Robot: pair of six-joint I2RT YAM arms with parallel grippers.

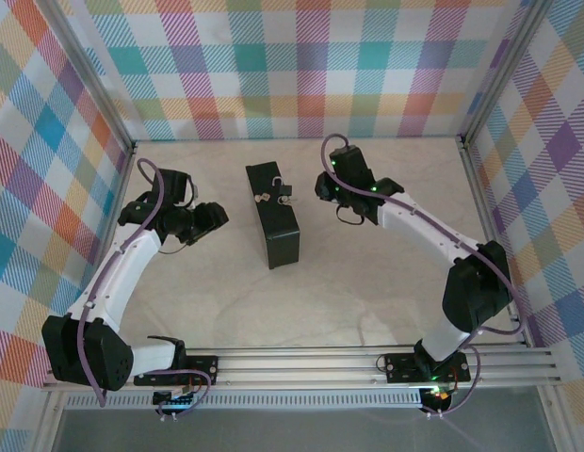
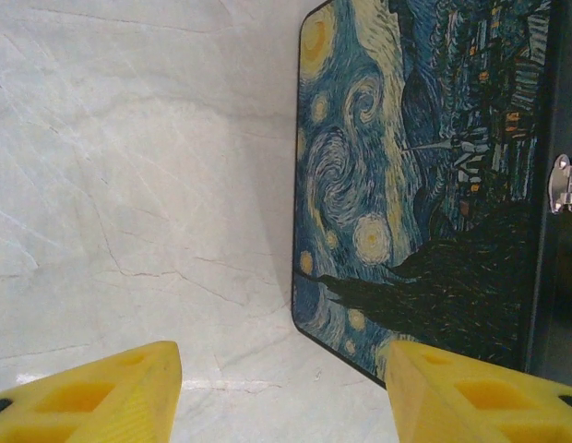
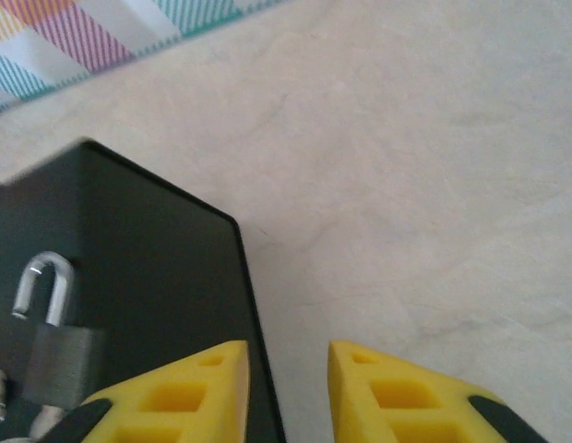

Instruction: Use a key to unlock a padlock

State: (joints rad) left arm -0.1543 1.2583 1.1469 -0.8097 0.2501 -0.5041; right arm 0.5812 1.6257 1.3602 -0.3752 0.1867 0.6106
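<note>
Top view: the black box [image 1: 278, 231] lies mid-table between the arms, with the padlock [image 1: 286, 199] at its right edge, near the right gripper [image 1: 321, 186]. The left gripper [image 1: 217, 217] is well apart on the left

Left wrist: the left gripper [image 2: 281, 369] is spread wide and empty, beside the starry painted lid [image 2: 406, 185]

Right wrist: the right gripper [image 3: 288, 360] is narrowly parted and empty, with the padlock [image 3: 60, 346] on the box's dark face to its left

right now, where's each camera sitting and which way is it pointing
Top external: above and behind the bases, looking down on the table; left arm and right arm show, black box between them.
Left wrist: on the left arm, facing the box's painted lid past the open left claw.
Right wrist: on the right arm, looking past the right claw at the padlock on the box.
Shared: both wrist views show the box.
</note>
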